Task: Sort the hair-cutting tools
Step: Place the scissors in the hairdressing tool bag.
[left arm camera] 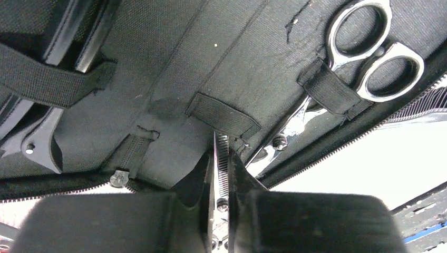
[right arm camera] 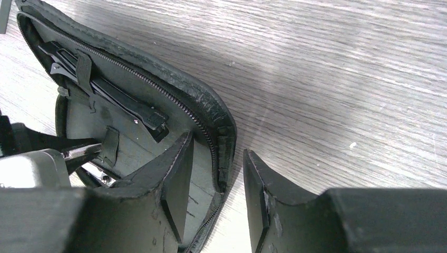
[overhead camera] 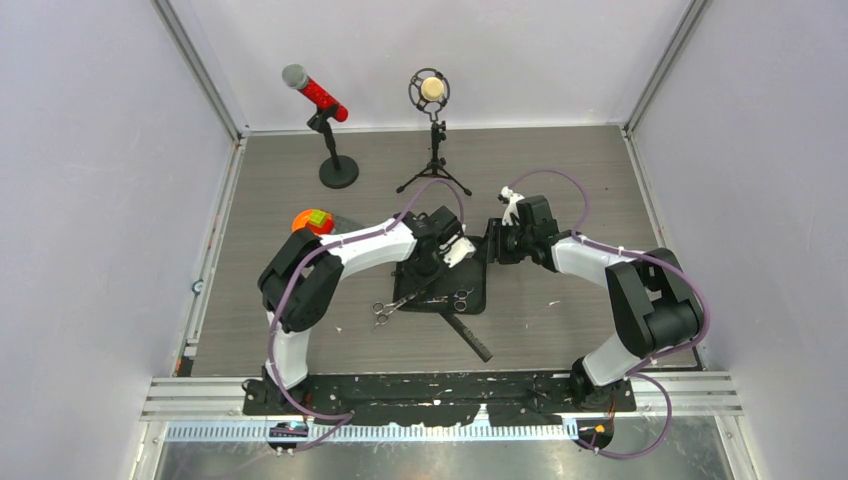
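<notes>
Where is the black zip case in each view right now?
Top external: case dead centre of the picture.
Left wrist: case lining fills the upper picture.
Right wrist: case fills the left half, rim between the fingers.
Shared landmark: its zipper, in both wrist views.

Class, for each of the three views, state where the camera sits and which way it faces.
Top external: above and behind the arms, looking down on the table; both arms show.
Left wrist: on the left arm, facing into the open case; left gripper pinches a toothed strip.
Right wrist: on the right arm, facing the case's rim; right gripper straddles it.
Shared: all show the case.
</notes>
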You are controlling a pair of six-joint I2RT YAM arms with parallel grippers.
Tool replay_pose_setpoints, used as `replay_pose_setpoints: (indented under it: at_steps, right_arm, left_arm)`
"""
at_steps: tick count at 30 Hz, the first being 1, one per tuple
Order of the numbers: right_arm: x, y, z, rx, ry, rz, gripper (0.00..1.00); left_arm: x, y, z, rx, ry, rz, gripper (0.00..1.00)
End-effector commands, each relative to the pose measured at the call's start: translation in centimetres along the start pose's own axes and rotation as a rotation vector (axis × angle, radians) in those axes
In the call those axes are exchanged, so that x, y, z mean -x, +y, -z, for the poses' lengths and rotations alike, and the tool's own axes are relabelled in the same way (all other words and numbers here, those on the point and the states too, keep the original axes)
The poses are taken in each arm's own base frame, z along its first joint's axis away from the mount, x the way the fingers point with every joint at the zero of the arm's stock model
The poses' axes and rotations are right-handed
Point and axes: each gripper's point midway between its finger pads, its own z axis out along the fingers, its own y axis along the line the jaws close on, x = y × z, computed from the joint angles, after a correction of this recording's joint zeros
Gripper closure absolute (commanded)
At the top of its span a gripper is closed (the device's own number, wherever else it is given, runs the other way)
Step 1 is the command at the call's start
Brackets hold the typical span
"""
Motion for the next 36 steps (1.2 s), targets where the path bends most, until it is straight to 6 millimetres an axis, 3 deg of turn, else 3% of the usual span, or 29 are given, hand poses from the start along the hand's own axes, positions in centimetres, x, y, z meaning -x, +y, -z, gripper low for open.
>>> replay_pose_setpoints:
  at_steps: [1, 8, 12, 18, 24, 28, 31, 36]
  right_arm:
    - [1.1, 0.3, -0.1, 0.02, -0.03, 0.045, 0.7]
    - [1.2, 0.4, 0.0, 0.024, -0.029, 0.063, 0.74]
    - [1.3, 0.6, 0.1, 0.034, -0.033, 0.069, 0.75]
    - [1.4, 0.9, 0.1, 0.052, -0.047, 0.07, 0.75]
    - [1.3, 0.9, -0.1, 0.055, -0.052, 0.056, 0.75]
    - [1.3, 0.8, -0.2, 0.05, -0.054, 0.047, 0.74]
    - [1.4, 0.6, 0.0, 0.038, -0.062, 0.046, 0.66]
    - [1.8, 0.6, 1.6, -0.001, -0.086, 0.05, 0.46]
  left_arm:
    - [1.0, -0.5, -0.5, -0.039, -0.025, -0.093, 0.97]
    - [0.7, -1.4, -0.1, -0.09, 0.006, -0.187, 0.95]
    - [0.0, -1.8, -0.2, -0.126, 0.063, -0.208, 0.86]
    - [1.8, -2.6, 0.5, -0.131, 0.021, -0.311, 0.83]
    - [3.5, -2.5, 2.2, -0.067, -0.087, -0.328, 0.56]
    - [3.2, -1.4, 4.1, 0.027, -0.151, -0.251, 0.32]
    - [2.7, -0.8, 6.2, 0.081, -0.214, -0.117, 0.25]
    - [0.1, 0.7, 10.5, 0.164, -0.398, 0.262, 0.08]
